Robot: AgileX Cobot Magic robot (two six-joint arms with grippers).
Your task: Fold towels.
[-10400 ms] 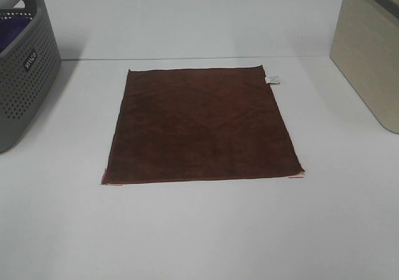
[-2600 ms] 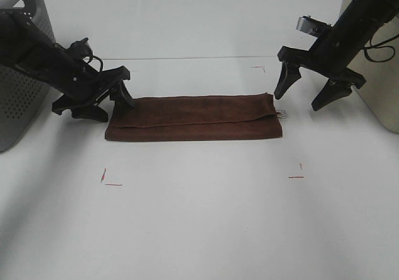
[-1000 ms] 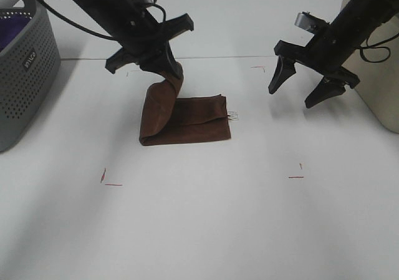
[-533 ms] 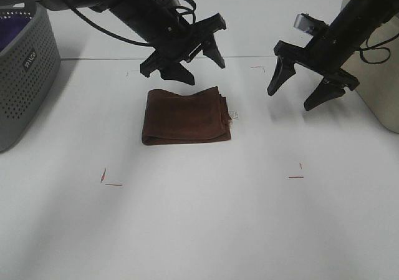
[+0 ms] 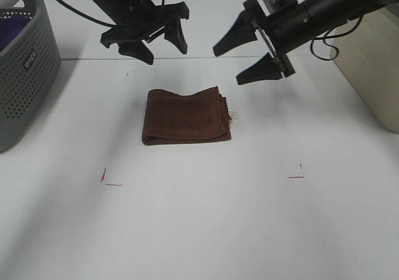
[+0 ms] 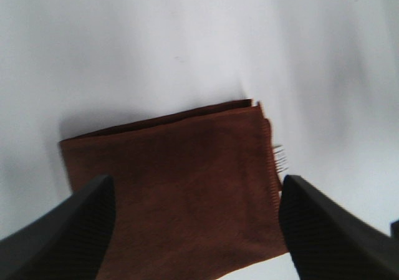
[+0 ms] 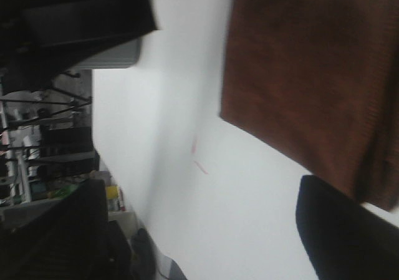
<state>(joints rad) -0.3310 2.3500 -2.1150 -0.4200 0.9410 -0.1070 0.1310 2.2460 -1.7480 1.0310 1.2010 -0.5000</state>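
Note:
The reddish-brown towel (image 5: 186, 116) lies folded into a small thick rectangle on the white table, its white tag (image 5: 234, 115) sticking out at the right edge. It also shows in the left wrist view (image 6: 174, 193) and in the right wrist view (image 7: 312, 80). My left gripper (image 5: 163, 46) is open and empty, raised behind the towel. My right gripper (image 5: 240, 62) is open and empty, turned to point left, up and to the right of the towel's back right corner.
A grey perforated basket (image 5: 25, 68) with a purple cloth (image 5: 14, 30) stands at the far left. A beige bin (image 5: 371, 68) stands at the far right. Small red marks (image 5: 296, 176) (image 5: 107, 179) lie on the table in front of the towel.
My left gripper let go of the folded towel and pulled back up to the left. My right gripper swung left and turned toward the towel. The towel lies still.

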